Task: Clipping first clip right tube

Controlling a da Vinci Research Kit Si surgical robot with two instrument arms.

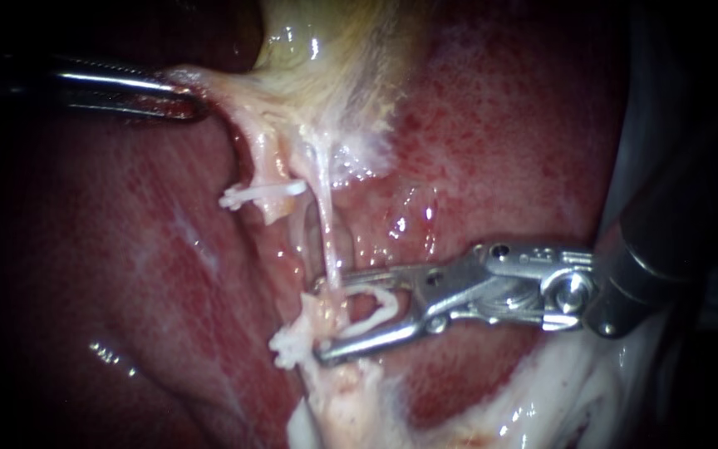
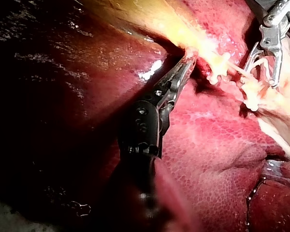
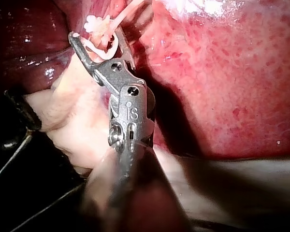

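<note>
The right tube (image 1: 327, 229) is a thin pale strand running down from the gallbladder (image 1: 334, 58). My right instrument (image 1: 326, 320) comes in from the right. Its jaws stand wide apart around the tube's lower end and hold a white clip (image 1: 382, 303) between them. The right wrist view shows the same jaws (image 3: 96, 35) and clip (image 3: 108, 47). My left instrument (image 1: 189, 96) is shut on gallbladder tissue at the upper left and pulls it taut, as also shown in the left wrist view (image 2: 189, 55). The thicker left tube (image 1: 269, 166) carries a white clip (image 1: 263, 193).
Red liver (image 1: 500, 141) surrounds the tubes on both sides. A second white lump (image 1: 291, 345), probably a clip, sits just below and left of the right jaws. Pale fatty tissue (image 1: 558, 391) lies at the lower right, under the right shaft.
</note>
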